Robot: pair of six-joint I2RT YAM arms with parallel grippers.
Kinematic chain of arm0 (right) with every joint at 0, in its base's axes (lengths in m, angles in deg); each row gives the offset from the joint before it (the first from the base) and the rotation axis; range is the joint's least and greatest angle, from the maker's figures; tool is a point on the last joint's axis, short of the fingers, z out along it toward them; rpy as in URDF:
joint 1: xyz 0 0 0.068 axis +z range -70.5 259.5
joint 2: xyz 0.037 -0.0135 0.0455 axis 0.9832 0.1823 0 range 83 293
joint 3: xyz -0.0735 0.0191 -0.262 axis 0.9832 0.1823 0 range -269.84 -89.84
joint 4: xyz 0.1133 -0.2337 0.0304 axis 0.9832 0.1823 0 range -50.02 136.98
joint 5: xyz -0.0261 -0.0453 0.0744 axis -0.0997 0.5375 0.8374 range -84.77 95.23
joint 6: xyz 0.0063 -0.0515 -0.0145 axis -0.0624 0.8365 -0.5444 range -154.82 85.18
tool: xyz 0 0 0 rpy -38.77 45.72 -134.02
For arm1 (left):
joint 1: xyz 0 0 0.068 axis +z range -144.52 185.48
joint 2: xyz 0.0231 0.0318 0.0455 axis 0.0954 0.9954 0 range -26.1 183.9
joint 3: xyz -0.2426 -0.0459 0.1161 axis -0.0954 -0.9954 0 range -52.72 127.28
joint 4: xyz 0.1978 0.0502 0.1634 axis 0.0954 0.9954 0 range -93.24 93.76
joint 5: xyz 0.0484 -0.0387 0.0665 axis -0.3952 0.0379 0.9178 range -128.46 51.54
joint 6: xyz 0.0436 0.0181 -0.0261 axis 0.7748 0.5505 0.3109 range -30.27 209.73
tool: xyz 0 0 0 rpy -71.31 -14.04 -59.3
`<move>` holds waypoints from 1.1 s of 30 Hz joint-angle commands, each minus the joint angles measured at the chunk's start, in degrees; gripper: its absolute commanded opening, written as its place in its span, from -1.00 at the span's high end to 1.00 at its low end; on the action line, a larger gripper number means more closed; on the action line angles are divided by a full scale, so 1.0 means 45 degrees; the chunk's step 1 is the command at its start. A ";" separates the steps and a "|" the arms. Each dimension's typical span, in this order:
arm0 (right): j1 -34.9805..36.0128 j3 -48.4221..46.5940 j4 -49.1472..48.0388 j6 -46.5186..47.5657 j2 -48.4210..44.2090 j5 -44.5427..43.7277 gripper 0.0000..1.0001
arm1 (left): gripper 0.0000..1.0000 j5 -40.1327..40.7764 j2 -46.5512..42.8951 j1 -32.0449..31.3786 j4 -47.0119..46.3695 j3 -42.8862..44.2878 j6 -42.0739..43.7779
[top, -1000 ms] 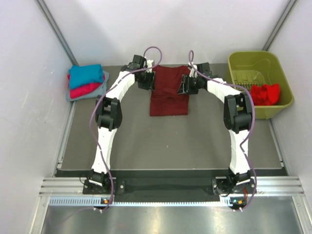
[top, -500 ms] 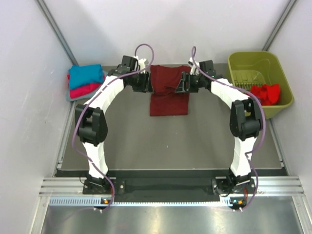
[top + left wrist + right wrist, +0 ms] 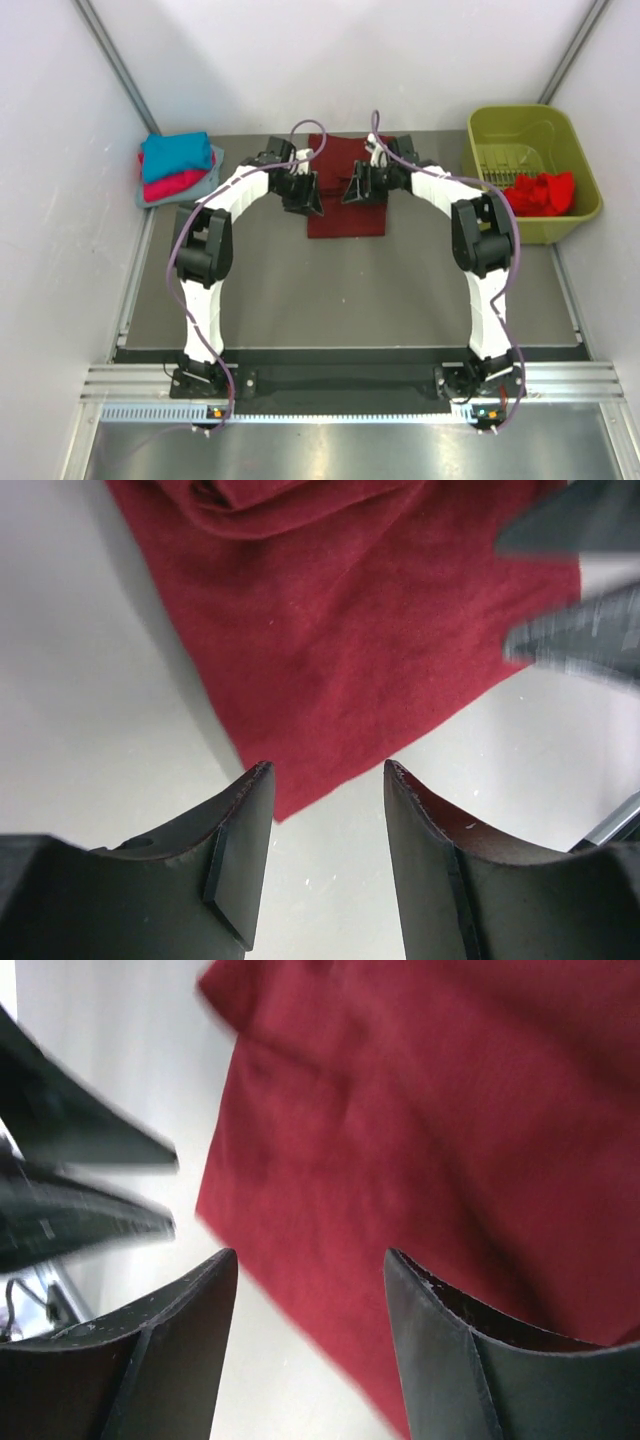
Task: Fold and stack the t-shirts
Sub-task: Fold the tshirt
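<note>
Our left gripper (image 3: 327,775) and right gripper (image 3: 310,1258) hang open over the dark maroon t-shirt (image 3: 346,218), holding nothing. It lies flat at the far middle of the table (image 3: 300,290). We should pinch both corners together and fold evenly

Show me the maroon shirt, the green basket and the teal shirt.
maroon shirt (image 3: 346,216), top external view, its flat lower half.
green basket (image 3: 520,108), top external view, its far rim.
teal shirt (image 3: 176,155), top external view, middle of its folded top face.
</note>
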 commanded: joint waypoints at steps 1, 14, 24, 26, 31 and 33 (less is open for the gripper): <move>-0.0213 -0.2075 -0.0664 -0.0098 0.0844 -0.0072 -0.21 | -0.05 -0.0302 0.0261 -0.0258 -0.0541 0.0572 0.0114; -0.0956 -0.4705 -0.0937 0.0469 0.1128 -0.1266 -0.25 | -0.08 0.1006 -0.0129 -0.0141 -0.0346 0.0006 0.0193; -0.1795 0.3793 -0.0546 -0.0137 -0.3644 0.0317 -0.25 | -0.11 0.0421 0.0320 0.0347 -0.0014 0.0006 -0.0237; -0.1912 0.4498 -0.0682 -0.0195 -0.3859 0.0454 -0.26 | -0.11 0.0187 0.0495 0.0367 0.0006 0.0045 -0.0354; -0.2011 0.4599 -0.1093 -0.0781 -0.3237 0.0766 -0.27 | -0.11 -0.0341 0.0789 0.0347 -0.0091 -0.0189 -0.0706; -0.2011 0.4306 -0.0977 -0.0724 -0.2632 0.0806 -0.28 | -0.11 -0.0497 0.0906 0.0347 -0.0092 -0.0267 -0.0745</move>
